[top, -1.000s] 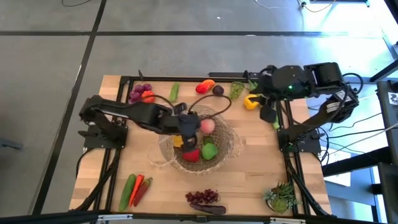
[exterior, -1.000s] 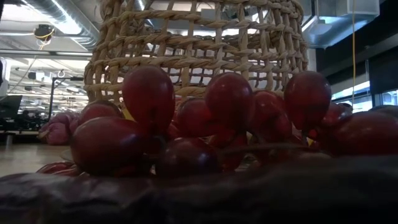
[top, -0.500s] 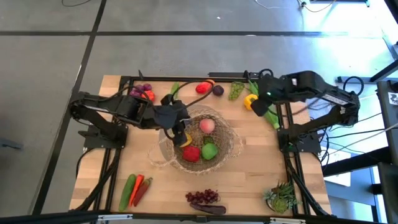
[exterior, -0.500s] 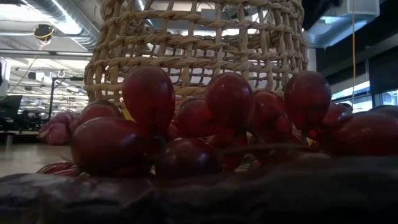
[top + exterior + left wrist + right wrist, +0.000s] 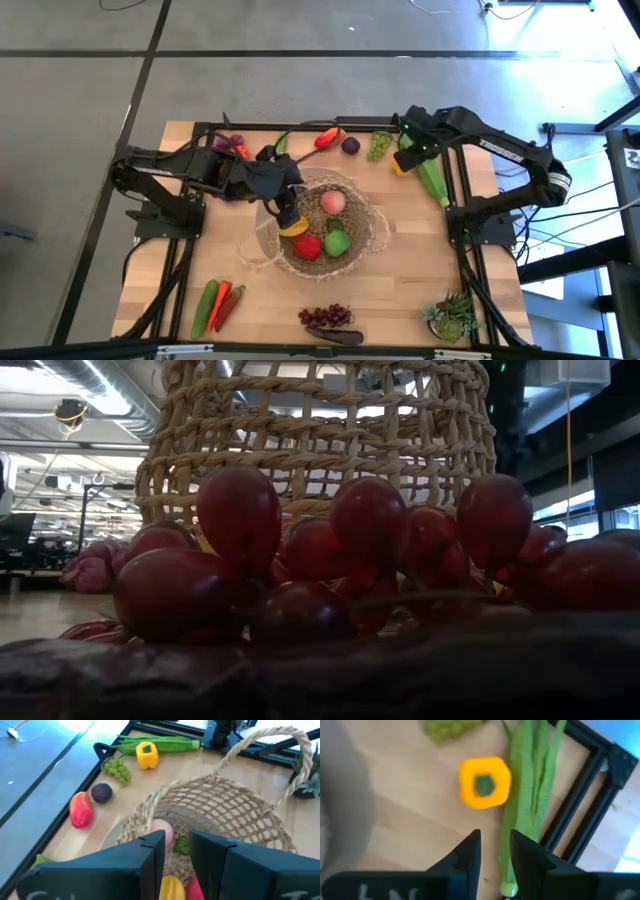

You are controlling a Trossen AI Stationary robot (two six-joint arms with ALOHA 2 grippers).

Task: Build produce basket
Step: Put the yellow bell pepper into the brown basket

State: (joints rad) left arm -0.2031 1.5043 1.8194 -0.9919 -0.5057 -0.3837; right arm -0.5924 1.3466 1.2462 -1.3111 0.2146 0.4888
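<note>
The worktop (image 5: 400, 270) carried the round woven basket (image 5: 368, 240) near its middle, already loaded with a pink fruit (image 5: 333, 202), a red piece (image 5: 308, 247), a green piece (image 5: 336, 241) and a yellow piece (image 5: 293, 228). The left pincer (image 5: 284, 212) hung over the basket's rim on the left arm's side; in its wrist view its fingers stood a narrow gap apart with nothing between them. The right pincer (image 5: 413, 146) hovered near the far right corner, above the yellow pepper (image 5: 484, 782) and the long green leafy stalk (image 5: 527, 780), its fingers likewise only slightly parted and holding nothing. Loose produce lay all around: green grapes (image 5: 381, 146), a dark plum (image 5: 350, 145) and a red pepper (image 5: 327, 139) along the far edge, purple grapes (image 5: 326, 317) at the near edge, and a cucumber (image 5: 206, 305) with red chillies (image 5: 229, 303) at the near left. The step in hand looked like the right arm going to pick the green grapes. To do it well, the fingers would need to open wider than the bunch before descending, centre over its body and not its stem, and keep clear of the pepper lying just beside it. The carry to the basket should then pass high enough to clear the loop handle (image 5: 280, 745), and the left arm should first be out of the way.
</note>
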